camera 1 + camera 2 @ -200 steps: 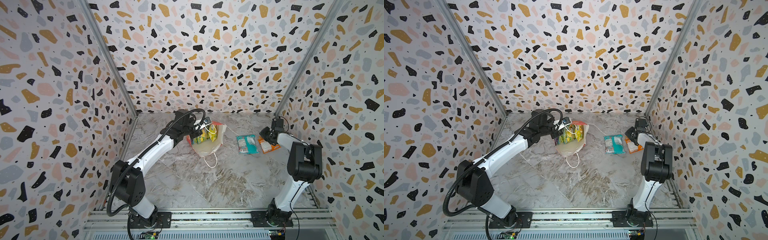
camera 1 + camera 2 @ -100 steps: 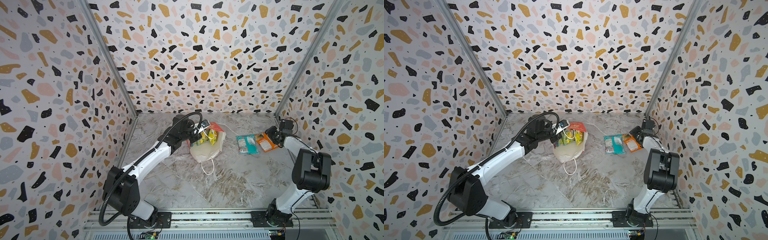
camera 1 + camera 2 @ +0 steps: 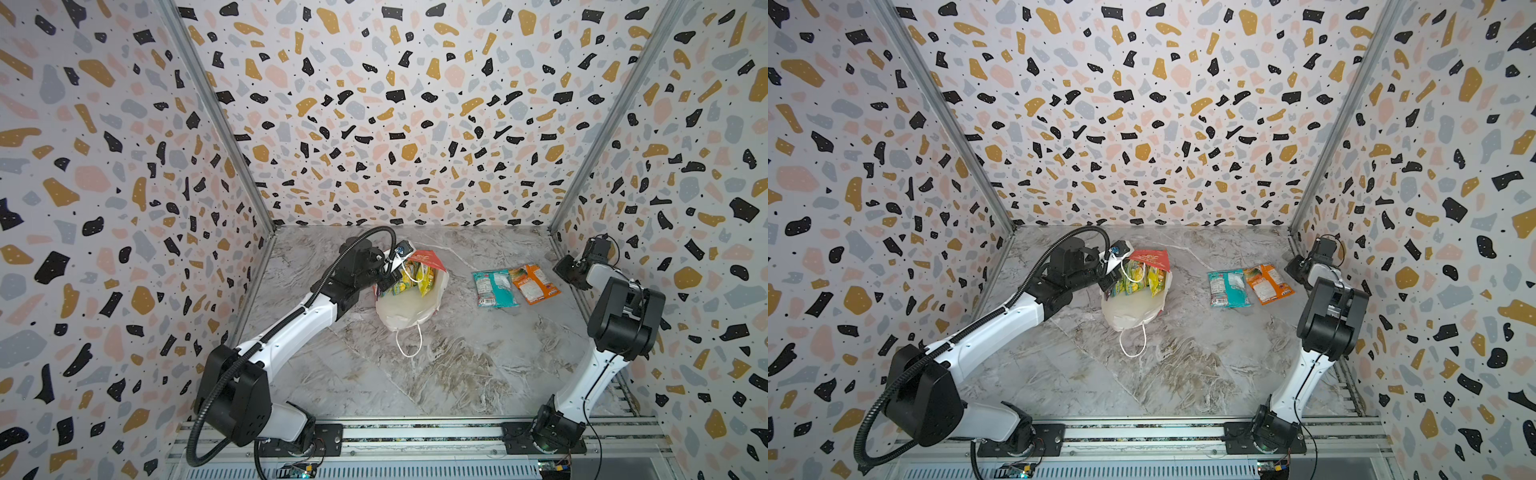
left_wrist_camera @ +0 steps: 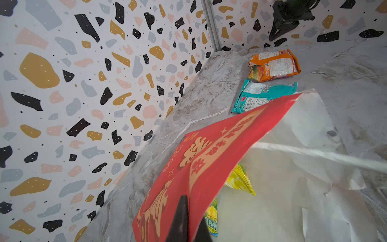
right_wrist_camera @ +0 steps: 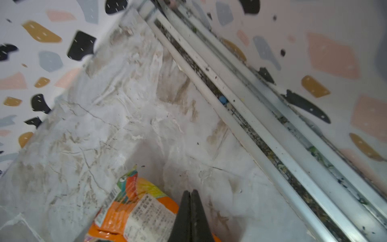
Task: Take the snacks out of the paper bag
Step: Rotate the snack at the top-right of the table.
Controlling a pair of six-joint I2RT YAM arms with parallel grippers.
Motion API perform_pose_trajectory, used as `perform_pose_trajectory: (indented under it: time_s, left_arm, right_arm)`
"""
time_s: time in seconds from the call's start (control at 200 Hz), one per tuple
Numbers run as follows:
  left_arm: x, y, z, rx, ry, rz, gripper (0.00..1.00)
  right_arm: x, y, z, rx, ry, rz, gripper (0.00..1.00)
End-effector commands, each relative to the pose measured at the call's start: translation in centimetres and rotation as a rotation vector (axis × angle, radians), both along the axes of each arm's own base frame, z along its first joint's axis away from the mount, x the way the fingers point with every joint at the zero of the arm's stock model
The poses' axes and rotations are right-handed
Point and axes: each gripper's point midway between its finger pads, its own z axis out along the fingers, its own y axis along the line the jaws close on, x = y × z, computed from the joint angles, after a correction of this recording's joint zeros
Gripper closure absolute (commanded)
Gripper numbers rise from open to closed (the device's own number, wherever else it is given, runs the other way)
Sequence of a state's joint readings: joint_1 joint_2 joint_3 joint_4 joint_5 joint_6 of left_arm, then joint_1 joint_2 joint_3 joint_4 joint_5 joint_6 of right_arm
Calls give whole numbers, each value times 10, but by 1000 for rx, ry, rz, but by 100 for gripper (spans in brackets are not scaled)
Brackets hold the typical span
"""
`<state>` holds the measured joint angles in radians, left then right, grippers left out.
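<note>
Left gripper (image 4: 189, 218) is pinching the red paper bag (image 4: 209, 150) by its rim, propping it open; right gripper (image 5: 190, 194), shut empty, is hovering by the orange packet (image 3: 534, 284) at three o'clock.

Left arm (image 3: 291, 328) stretches from the near edge of the surface (image 3: 457, 374) toward its middle. The left gripper (image 3: 387, 277) is pinched on the rim of the paper bag (image 3: 409, 307), with fingers (image 4: 182, 211) either side of its red wall. Right arm (image 3: 598, 374) stands folded along the right edge. The right gripper (image 5: 190, 191) is pressed closed and empty, near the far right corner.
</note>
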<state>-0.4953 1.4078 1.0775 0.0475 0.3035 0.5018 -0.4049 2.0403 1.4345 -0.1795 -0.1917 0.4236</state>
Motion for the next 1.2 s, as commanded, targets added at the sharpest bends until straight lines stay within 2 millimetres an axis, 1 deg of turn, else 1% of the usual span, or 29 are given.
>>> perform_pose_trajectory:
  time_s: [0.0,0.085,0.19,0.26,0.36,0.616,0.716,0.796,0.866,0.946,0.991,1.046,1.066,1.096,1.106,1.126,1.146,1.191]
  left_arm:
    - [-8,-7,40,-104,-108,-28,100]
    - [-9,-7,42,-106,-115,-28,100]
    - [-10,-7,43,-107,-117,-31,100]
    - [-9,-6,43,-107,-120,-26,100]
    - [-9,-6,42,-101,-116,-25,100]
    - [-9,-7,42,-104,-119,-18,100]
    - [-6,-5,42,-115,-121,10,100]
    - [1,-3,43,-127,-114,50,100]
    - [3,-2,45,-125,-103,63,100]
    - [2,-3,47,-122,-102,68,100]
    - [2,-3,49,-129,-110,73,100]
    - [2,-4,50,-131,-113,76,100]
    - [2,-4,50,-133,-110,81,100]
    - [3,-5,51,-134,-105,81,100]
    - [3,-5,50,-132,-102,82,100]
    - [3,-5,51,-130,-99,82,100]
    - [4,-5,51,-127,-96,84,100]
    - [5,-4,52,-126,-90,95,100]
  right_arm:
    - [-5,-1,-1,-17,40,33,100]
    - [-5,1,-10,-2,32,44,100]
    - [-10,2,-27,20,69,40,100]
    - [-13,3,-33,29,85,37,100]
    - [-22,7,-37,46,87,27,100]
    - [-41,21,-32,86,72,13,100]
    - [-46,19,-24,71,63,-10,100]
    - [-47,15,-10,57,61,-33,100]
    - [-49,15,12,45,38,-49,99]
    - [-48,18,51,5,-18,-58,96]
    - [-46,30,74,0,-63,-37,96]
    - [-42,57,102,32,-155,15,96]
    - [-42,70,114,46,-198,39,96]
    - [-43,91,125,65,-246,75,96]
    - [-43,99,131,70,-268,91,96]
    - [-44,118,137,84,-298,128,96]
    - [-47,136,142,98,-325,163,97]
    - [-55,177,146,137,-360,240,99]
